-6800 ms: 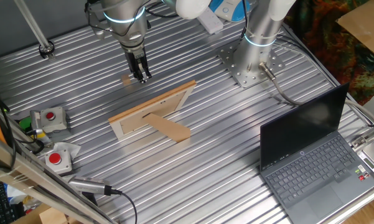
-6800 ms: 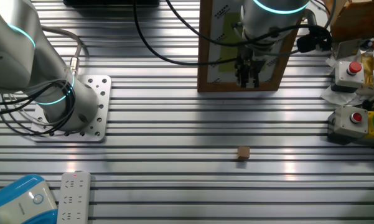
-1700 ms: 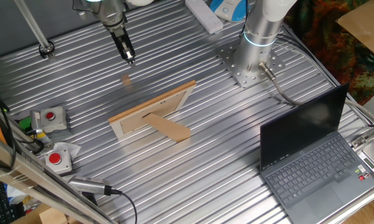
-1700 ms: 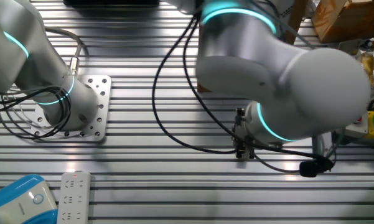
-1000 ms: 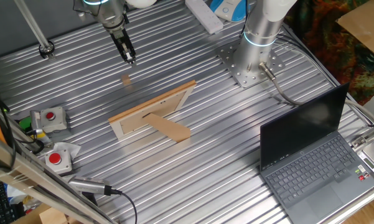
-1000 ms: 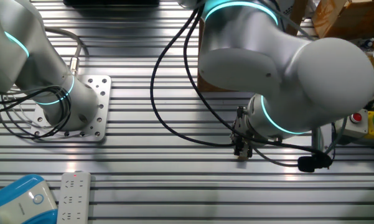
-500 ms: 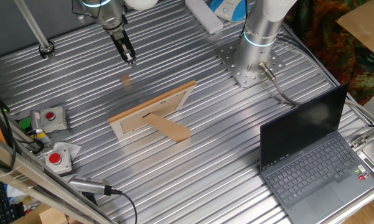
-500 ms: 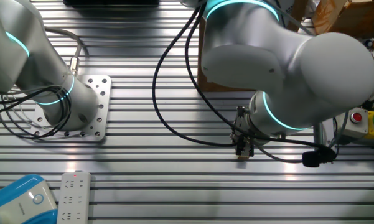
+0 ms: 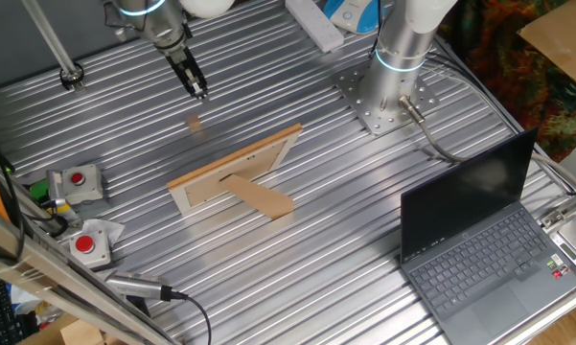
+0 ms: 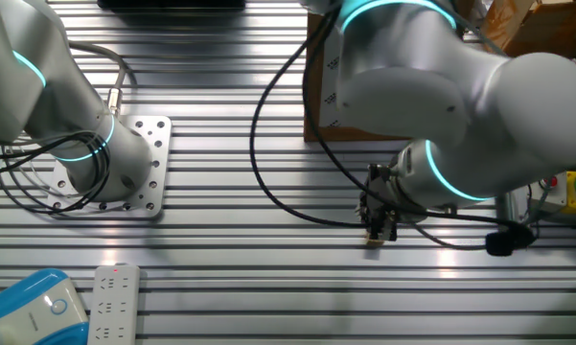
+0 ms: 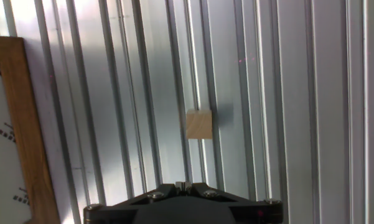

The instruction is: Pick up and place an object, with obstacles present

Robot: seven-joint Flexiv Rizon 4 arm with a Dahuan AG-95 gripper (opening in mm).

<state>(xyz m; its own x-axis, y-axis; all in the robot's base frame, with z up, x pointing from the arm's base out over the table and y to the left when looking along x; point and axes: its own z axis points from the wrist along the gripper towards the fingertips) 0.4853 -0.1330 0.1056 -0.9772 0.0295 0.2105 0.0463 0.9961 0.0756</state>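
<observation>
arm: ours reaches in over the table from the far side, silver links, a lit teal ring at the joints | wrist: tipped down, tilted in one fixed view | gripper (image 9: pixel 199 92): dark fingers (image 10: pixel 374 222) pressed together, nothing between them | height: our fingertips are off the table

A tiny light-tan wooden block (image 11: pixel 200 124), roughly a cube, lies flat on the ribbed metal tabletop (image 9: pixel 345 192), toward its far left part in one fixed view (image 9: pixel 195 123). It sits alone, touching nothing, a square face up. The picture frame (image 9: pixel 232 171) stands tilted on its brown cardboard stand flap (image 9: pixel 260 199) near the middle of the tabletop, well apart from the block; its light-wood border encloses a pale sheet that seems to carry print (image 10: pixel 324 77).
</observation>
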